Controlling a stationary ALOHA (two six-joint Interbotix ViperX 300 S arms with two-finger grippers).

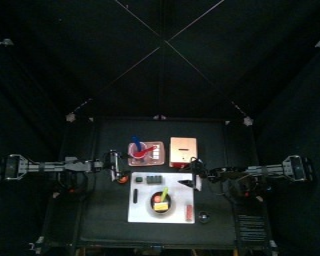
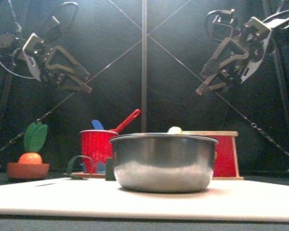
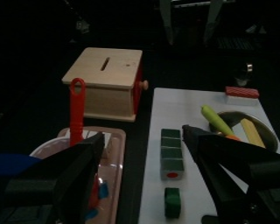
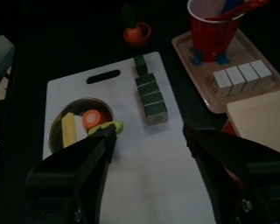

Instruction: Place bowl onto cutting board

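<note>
The bowl (image 4: 84, 129) is small, round and dark, and holds yellow, orange and green pieces. It stands on the white cutting board (image 4: 136, 175), near one end. In the front view the bowl (image 2: 164, 162) looks like grey metal, near and large on the board (image 2: 144, 203). A row of green blocks (image 4: 150, 92) lies on the board beside it. My left gripper (image 3: 143, 140) and my right gripper (image 4: 149, 136) are both open and empty. Each hangs high above the table, the left gripper (image 2: 44, 61) on its own side and the right gripper (image 2: 226, 65) opposite.
A pink tray (image 1: 147, 153) with a red cup (image 2: 98, 146) and white blocks stands behind the board. A wooden box with a slot (image 3: 108, 80) sits beside the tray. A small carrot-like toy (image 2: 30, 161) sits at the left.
</note>
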